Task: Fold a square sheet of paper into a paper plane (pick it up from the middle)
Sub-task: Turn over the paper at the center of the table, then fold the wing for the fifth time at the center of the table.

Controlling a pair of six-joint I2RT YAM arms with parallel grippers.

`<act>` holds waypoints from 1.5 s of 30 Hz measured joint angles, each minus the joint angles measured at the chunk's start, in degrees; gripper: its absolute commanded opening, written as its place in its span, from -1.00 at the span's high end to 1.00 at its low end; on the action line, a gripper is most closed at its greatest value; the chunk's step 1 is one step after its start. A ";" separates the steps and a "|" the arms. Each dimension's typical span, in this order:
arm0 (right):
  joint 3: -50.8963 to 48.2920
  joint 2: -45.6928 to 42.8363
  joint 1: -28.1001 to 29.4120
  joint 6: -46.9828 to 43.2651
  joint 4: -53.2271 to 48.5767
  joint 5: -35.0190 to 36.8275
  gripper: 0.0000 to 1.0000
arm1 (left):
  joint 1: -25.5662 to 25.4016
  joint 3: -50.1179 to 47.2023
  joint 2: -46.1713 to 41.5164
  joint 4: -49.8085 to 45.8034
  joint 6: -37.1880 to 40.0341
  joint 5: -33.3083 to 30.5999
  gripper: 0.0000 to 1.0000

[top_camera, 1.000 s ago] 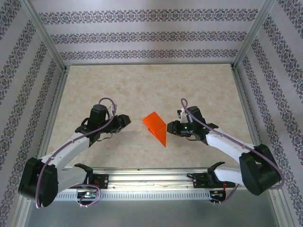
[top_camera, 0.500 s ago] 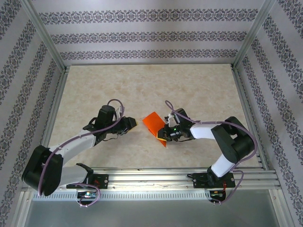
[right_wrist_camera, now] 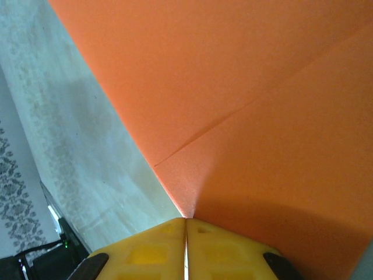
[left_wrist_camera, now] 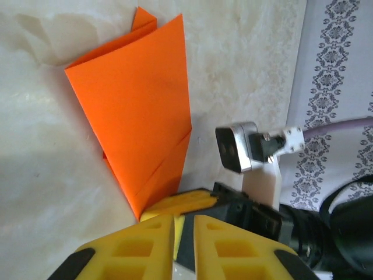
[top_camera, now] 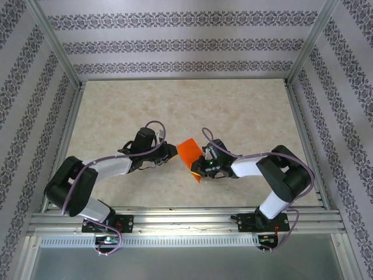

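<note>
1. Right gripper [right_wrist_camera: 186,224]: fingers pressed together, pinching the folded orange paper sheet [top_camera: 189,153] by its near corner, mid-tabletop [top_camera: 233,105].
2. Left gripper [left_wrist_camera: 183,224]: fingers nearly closed, empty, just beside the sheet.
3. Left wrist view alone shows the layered flaps.

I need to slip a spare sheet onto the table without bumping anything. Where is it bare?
The table is bare across its far half, up to the back wall, and along the far left and right rails. The middle near strip is crowded: left gripper, paper plane and right gripper meet there.
</note>
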 measured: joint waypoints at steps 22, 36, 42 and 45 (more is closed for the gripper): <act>-4.17 -7.04 4.46 8.35 1.73 9.31 0.56 | -4.44 6.80 19.71 10.12 -7.67 -3.17 0.92; 5.84 -37.31 -2.67 -17.94 -33.90 31.52 -0.96 | -4.44 4.55 19.76 12.72 -6.49 -1.99 0.97; -1.88 -41.51 -13.75 -20.20 -28.52 22.05 -0.86 | -4.44 4.55 20.37 13.57 -5.53 -0.04 0.97; -5.29 -37.99 -19.58 -17.35 -23.96 13.60 -0.62 | -4.44 4.57 20.59 13.81 -4.46 1.03 0.97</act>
